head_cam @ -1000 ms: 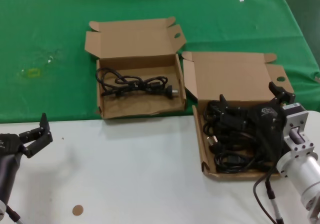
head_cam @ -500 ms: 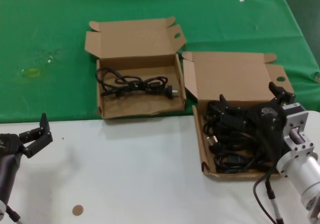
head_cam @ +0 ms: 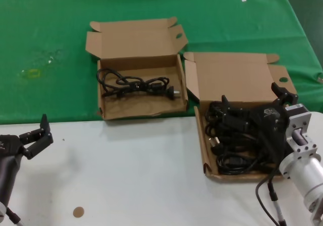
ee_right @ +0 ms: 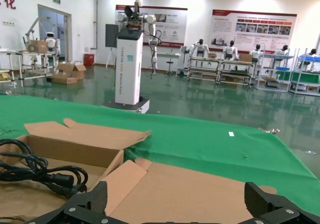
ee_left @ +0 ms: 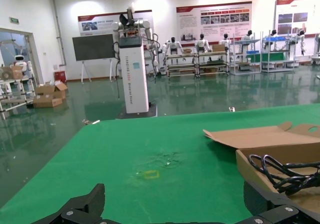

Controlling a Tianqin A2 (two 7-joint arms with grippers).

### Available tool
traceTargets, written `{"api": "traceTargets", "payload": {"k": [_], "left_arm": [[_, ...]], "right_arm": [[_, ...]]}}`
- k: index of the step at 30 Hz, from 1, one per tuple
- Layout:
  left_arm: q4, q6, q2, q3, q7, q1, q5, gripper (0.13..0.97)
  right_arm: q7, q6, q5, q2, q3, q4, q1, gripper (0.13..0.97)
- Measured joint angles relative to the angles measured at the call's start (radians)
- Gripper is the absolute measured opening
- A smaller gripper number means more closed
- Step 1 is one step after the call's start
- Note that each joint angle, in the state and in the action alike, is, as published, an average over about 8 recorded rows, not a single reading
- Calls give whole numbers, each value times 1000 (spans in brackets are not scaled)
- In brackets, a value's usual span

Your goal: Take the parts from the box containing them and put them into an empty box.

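Roughly early in the transfer, judging by contents. Head view: the box containing the parts (head_cam: pixel 208 158) sits at the bench's right, straddling the white surface and the green cloth (head_cam: pixel 45 44), and holds a dense heap of black power cords (head_cam: pixel 234 148). The receiving box (head_cam: pixel 141 110) lies to its left on the cloth, lid open, with one cord (head_cam: pixel 133 83) stretched along its floor. So one part delivered; many remain. Right hand (head_cam: pixel 252 105) is above the full box over the heap, fingers spread wide, nothing visibly clamped; I judge it poised for the next pick. Left hand (head_cam: pixel 36 136) is parked at the bench's near left edge, fingers apart, empty, well apart from both boxes.

Left wrist view: left hand's fingertips (ee_left: pixel 80 210) stand apart at the frame edge with nothing between; beyond, the receiving box's wall (ee_left: pixel 260 171) with the delivered cord (ee_left: pixel 282 171) looped above the rim.

Right wrist view: both fingertips (ee_right: pixel 85 204) released, gap empty; a cord (ee_right: pixel 40 174) shows in the receiving box, off to one side.
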Motion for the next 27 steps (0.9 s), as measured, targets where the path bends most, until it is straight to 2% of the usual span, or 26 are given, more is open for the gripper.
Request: {"api": "traceTargets", "payload": {"k": [27], "left_arm": [[0,0,0,0,0,0,0,966]], "right_arm": [[0,0,0,0,0,0,0,966]]}}
